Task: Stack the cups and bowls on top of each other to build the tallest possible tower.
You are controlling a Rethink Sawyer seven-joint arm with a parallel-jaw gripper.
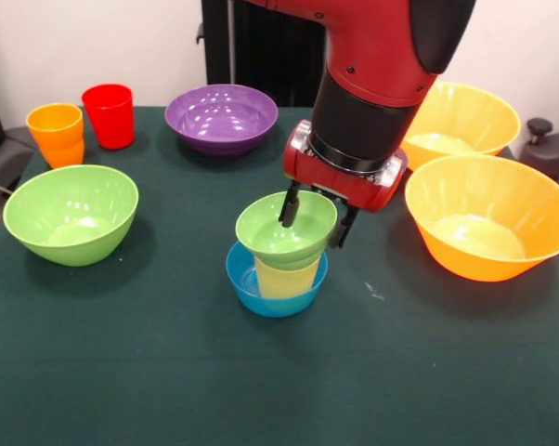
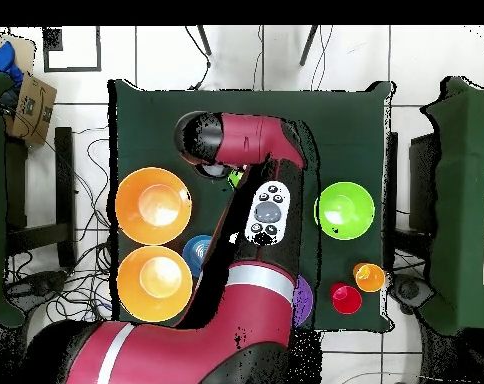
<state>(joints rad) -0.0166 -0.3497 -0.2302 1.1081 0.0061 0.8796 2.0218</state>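
Observation:
A small green bowl point(image 1: 278, 232) sits upright on the pale yellow cup point(image 1: 287, 277), which stands in a small blue bowl point(image 1: 272, 288) at the table's middle. Together they form the tower. My gripper point(image 1: 315, 221) hangs open over the green bowl's right rim, one finger point(image 1: 287, 209) inside the bowl and the other outside it. From overhead the arm hides most of the tower; only a sliver of the small green bowl point(image 2: 234, 179) shows. A second small blue bowl point(image 2: 198, 250) shows beside the arm.
Two very large orange bowls point(image 1: 484, 228) point(image 1: 461, 116) stand at the right. The large green bowl point(image 1: 71, 212) is at the left, with the orange cup point(image 1: 57, 133) and red cup point(image 1: 109, 114) behind it. The purple bowl point(image 1: 221, 116) sits at the back.

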